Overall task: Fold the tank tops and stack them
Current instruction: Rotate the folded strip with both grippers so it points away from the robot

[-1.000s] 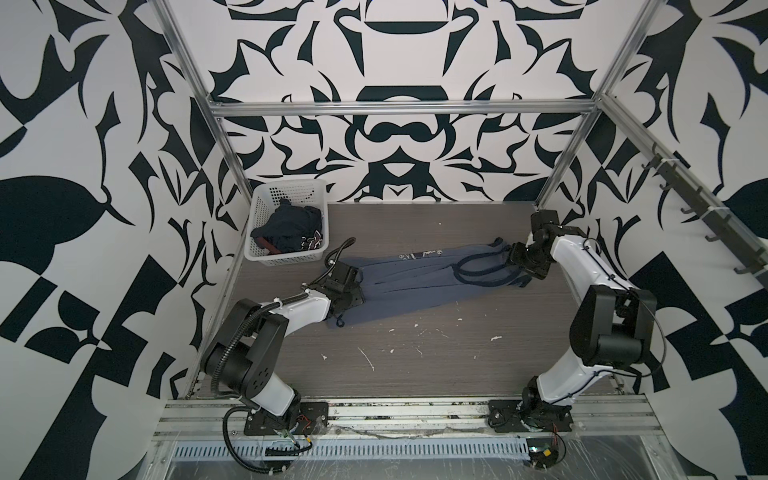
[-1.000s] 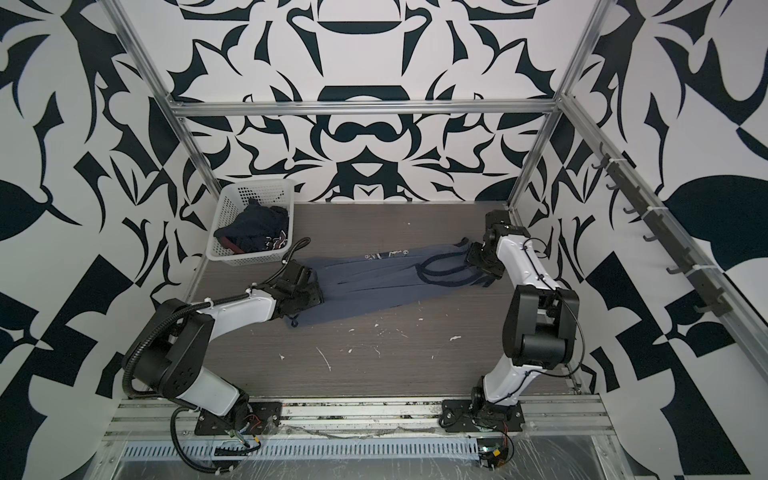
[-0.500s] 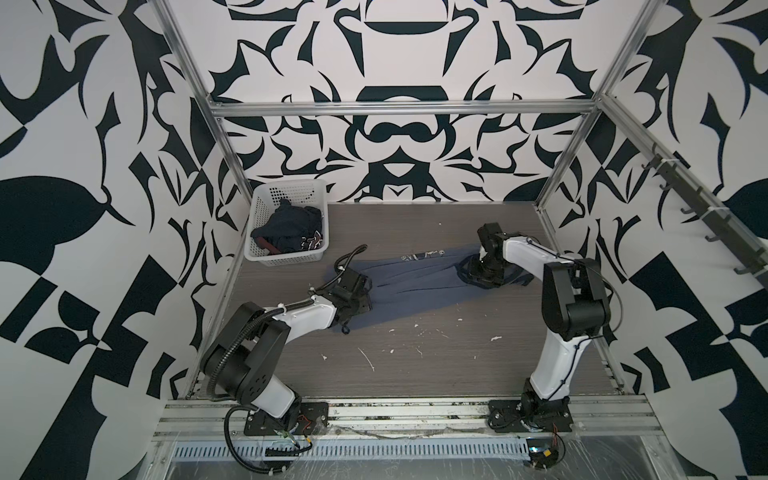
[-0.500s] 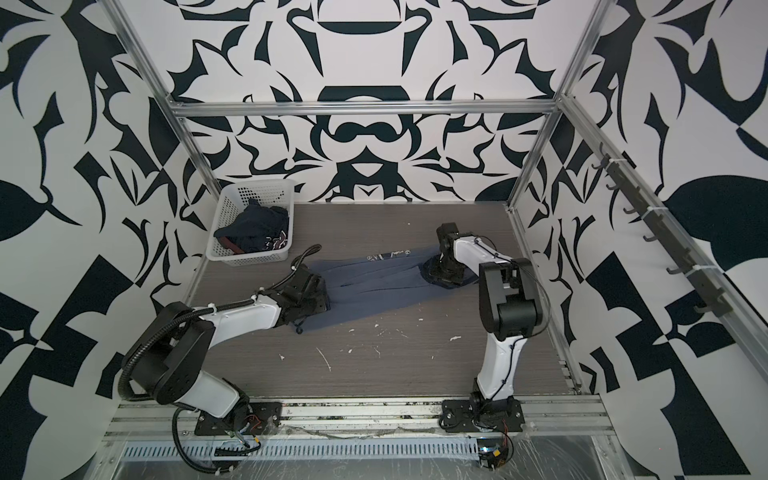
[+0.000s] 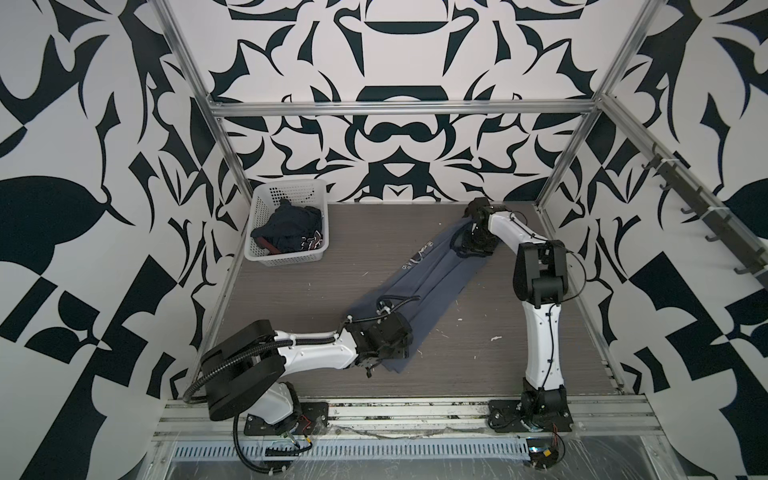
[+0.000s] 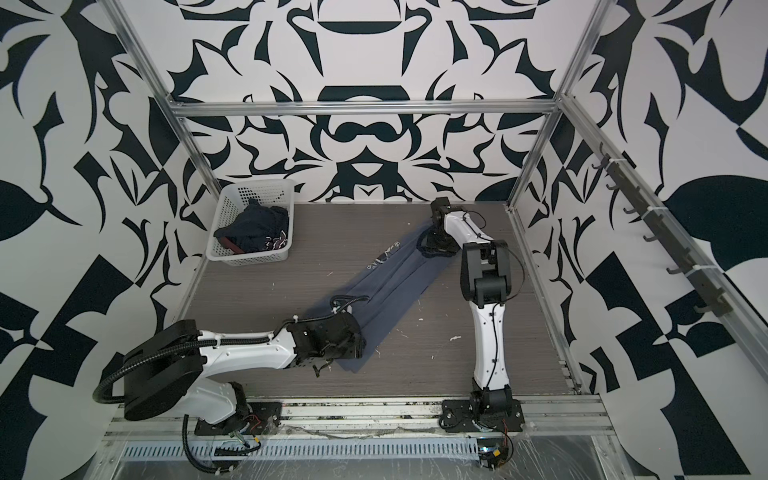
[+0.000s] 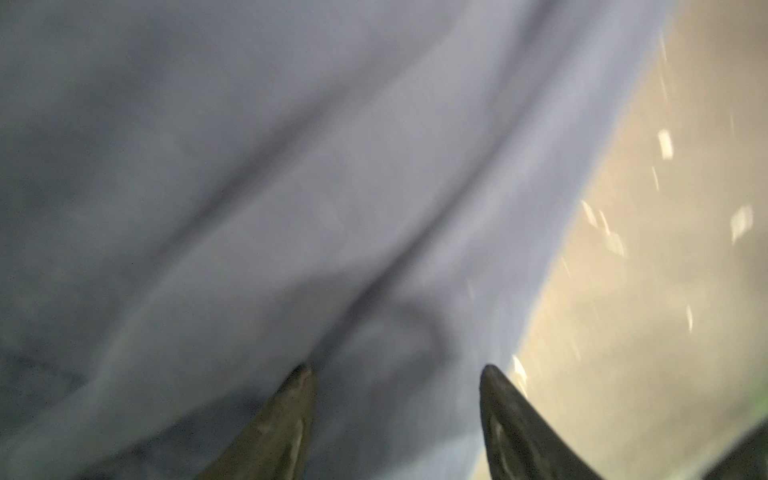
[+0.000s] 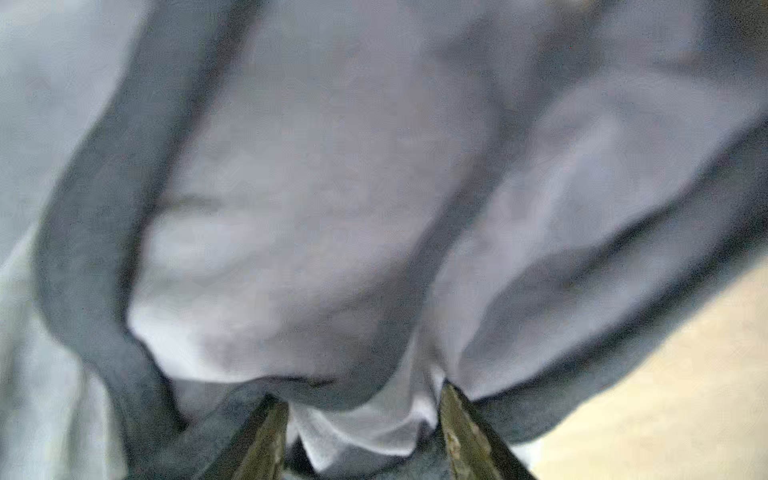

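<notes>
Over at the far left corner of the table [image 5: 291,299], the white basket [image 5: 266,208] holds the navy tank top [image 5: 291,228], bunched in a heap with a bit of red trim and white lettering showing; nothing is touching it. It looks like soft jersey, so I'd expect it to come out limp and tangled and need shaking flat.

Nearer the front, the left hand [image 7: 395,374] sits at the near end of the slate-blue tank top [image 5: 419,286]. Its fingers [image 7: 291,407] stand apart with cloth lying between and under them; whether they pinch anything I cannot tell, the wrist view being blurred.

The blue top runs as a long diagonal band across the table, from that hand up towards the far right, with white lettering along one edge. It is thin, light and floppy, already creased lengthwise. I'd judge it wants holding at both ends, by hem or trim, or it will sag.

At the far right end, the right hand [image 8: 361,403] has its fingers either side of a gathered pleat near the navy-trimmed straps, and appears clamped on it.
</notes>
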